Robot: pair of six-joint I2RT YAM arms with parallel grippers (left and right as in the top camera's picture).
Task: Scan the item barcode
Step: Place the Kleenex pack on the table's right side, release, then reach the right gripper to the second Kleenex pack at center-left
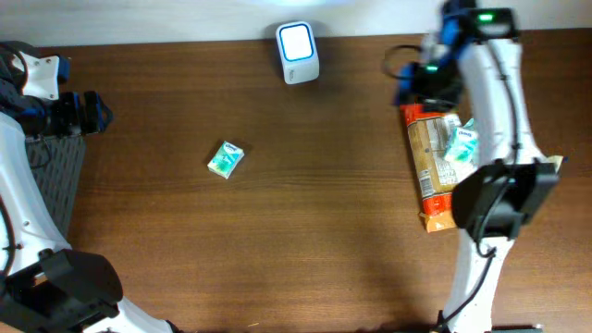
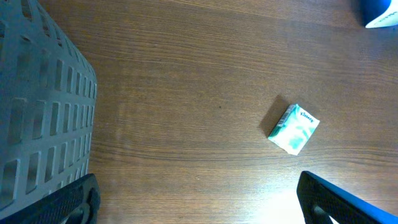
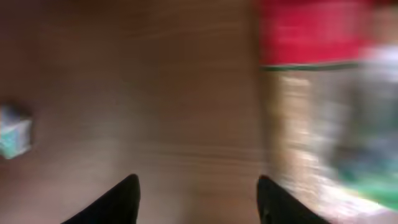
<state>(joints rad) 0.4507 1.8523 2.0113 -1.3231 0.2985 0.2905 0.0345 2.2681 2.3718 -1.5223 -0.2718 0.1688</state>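
White scanner [image 1: 298,52] with a lit blue face at the far edge of the brown worktop [image 1: 305,240]. Small teal pack [image 1: 226,159] flat on the wood, below the scanner in the overhead view and a bit to its left, touching nothing. Right of the scanner, a long snack bag [image 1: 431,180] with a second teal pack [image 1: 460,146] on top. Right end effector [image 3: 199,186] over the bag's end closest to the scanner, fingers apart with nothing between them, its own view very blurry. Left end effector [image 2: 202,199] far left of the scanner, spread wide and holding nothing. Beside it, a grey grid basket [image 2: 37,106], also far left of the scanner.
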